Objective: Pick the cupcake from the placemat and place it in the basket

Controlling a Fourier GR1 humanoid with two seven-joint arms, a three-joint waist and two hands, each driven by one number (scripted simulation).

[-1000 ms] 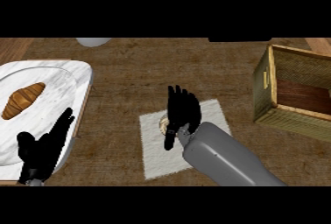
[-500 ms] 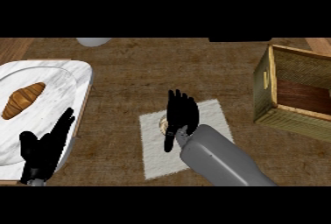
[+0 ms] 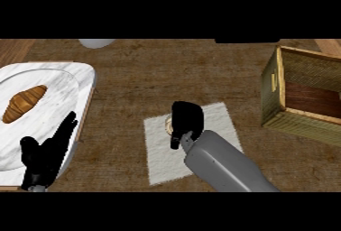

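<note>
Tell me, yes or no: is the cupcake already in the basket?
No: the cupcake sits on the placemat under the right hand, apart from the basket.

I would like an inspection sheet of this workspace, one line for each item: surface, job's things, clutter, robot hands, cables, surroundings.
Surface: brown wood-grain counter top.
Job's things: white placemat at the middle; the cupcake on it, mostly hidden under the right robot hand; wicker basket at the right edge, nothing seen inside.
Clutter: croissant on a white plate that sits on a marble board at the left.
Robot hands: right robot hand curled round the cupcake; left robot hand open, resting over the plate's lower edge.
Cables: nothing seen.
Surroundings: a pale rounded object and a dark object cut off at the top edge, not identifiable.
</note>
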